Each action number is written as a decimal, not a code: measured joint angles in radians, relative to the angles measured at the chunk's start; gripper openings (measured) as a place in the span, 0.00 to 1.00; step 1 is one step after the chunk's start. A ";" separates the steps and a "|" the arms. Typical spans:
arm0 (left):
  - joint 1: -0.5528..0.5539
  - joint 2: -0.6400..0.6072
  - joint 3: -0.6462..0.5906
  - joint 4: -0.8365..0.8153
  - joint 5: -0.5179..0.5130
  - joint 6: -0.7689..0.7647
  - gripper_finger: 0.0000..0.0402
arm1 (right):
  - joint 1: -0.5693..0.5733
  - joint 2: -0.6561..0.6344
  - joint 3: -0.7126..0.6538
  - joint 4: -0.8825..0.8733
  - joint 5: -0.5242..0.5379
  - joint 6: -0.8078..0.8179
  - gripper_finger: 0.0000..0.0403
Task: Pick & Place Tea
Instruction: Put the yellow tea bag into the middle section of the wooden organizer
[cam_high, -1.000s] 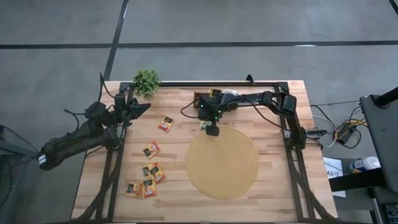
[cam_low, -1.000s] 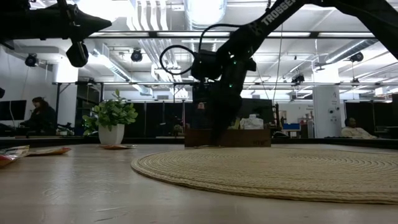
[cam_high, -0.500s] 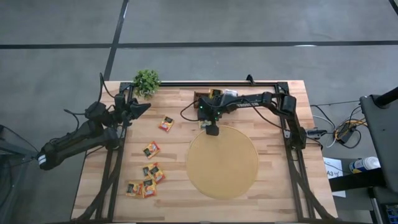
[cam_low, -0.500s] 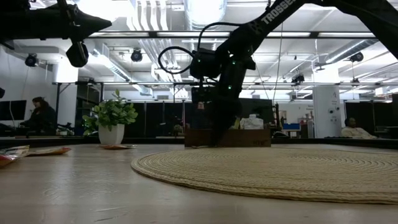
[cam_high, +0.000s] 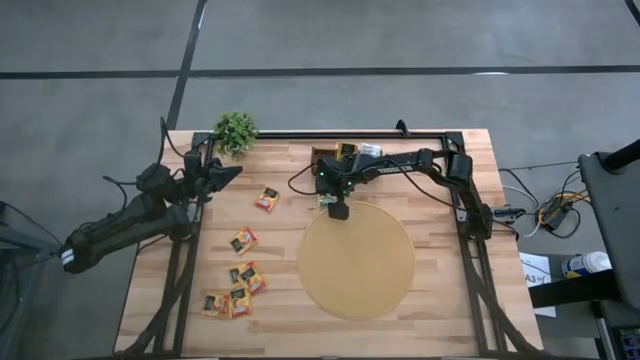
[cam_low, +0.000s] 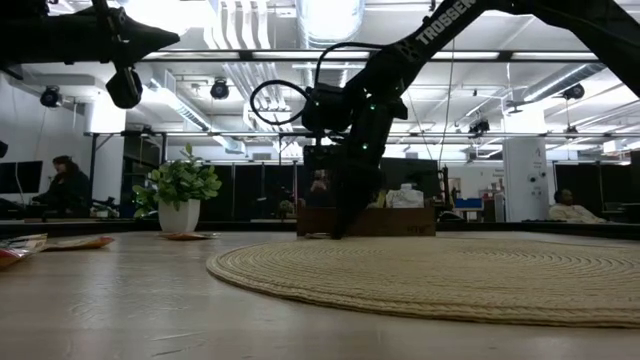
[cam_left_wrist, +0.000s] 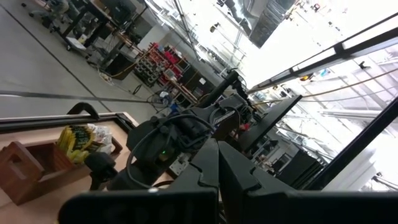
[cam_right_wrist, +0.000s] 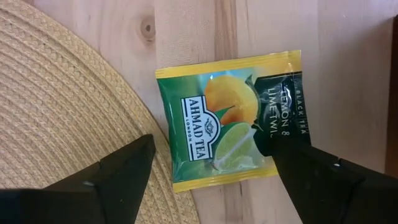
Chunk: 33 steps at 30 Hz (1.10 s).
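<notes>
A yellow-green tea sachet (cam_right_wrist: 233, 121) with a dark label lies flat on the wood at the far rim of the round tan mat (cam_high: 358, 262). One of its corners rests on the mat's rim. My right gripper (cam_right_wrist: 217, 180) hangs just over it, pointing steeply down and open, one finger on either side of the sachet's edge; in the high view the right gripper (cam_high: 338, 208) covers most of the sachet. My left gripper (cam_high: 228, 173) waits shut and empty, raised over the table's far left.
Several more sachets lie on the table's left half (cam_high: 266, 198) (cam_high: 244, 239) (cam_high: 233, 295). A brown wooden tray (cam_high: 322, 156) holding sachets stands at the far edge behind the right gripper. A potted plant (cam_high: 236, 130) stands at the far left corner.
</notes>
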 joint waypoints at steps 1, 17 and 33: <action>0.000 0.000 0.000 0.001 0.000 -0.003 0.00 | 0.000 0.000 0.000 0.000 0.000 0.000 0.80; 0.000 0.000 0.000 0.001 0.000 -0.012 0.00 | 0.000 0.005 0.044 -0.020 -0.006 0.020 0.20; 0.000 0.000 0.000 0.001 0.000 -0.009 0.00 | -0.003 -0.154 0.098 -0.197 0.151 0.008 0.07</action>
